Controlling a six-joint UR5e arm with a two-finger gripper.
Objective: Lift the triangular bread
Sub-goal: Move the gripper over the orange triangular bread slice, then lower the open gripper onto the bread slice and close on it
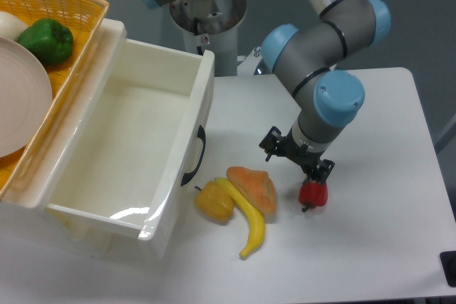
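Jaws (296,161) spread open and empty just above the red pepper (313,193), bread (254,187) on the bench leaning on the banana (249,218), so could easily grab the wrong thing.

The triangular bread (254,188) is a matte orange-tan wedge with rounded corners and a paler edge. It lies flat on the white table, leaning against the banana (246,215), untouched by anything else.
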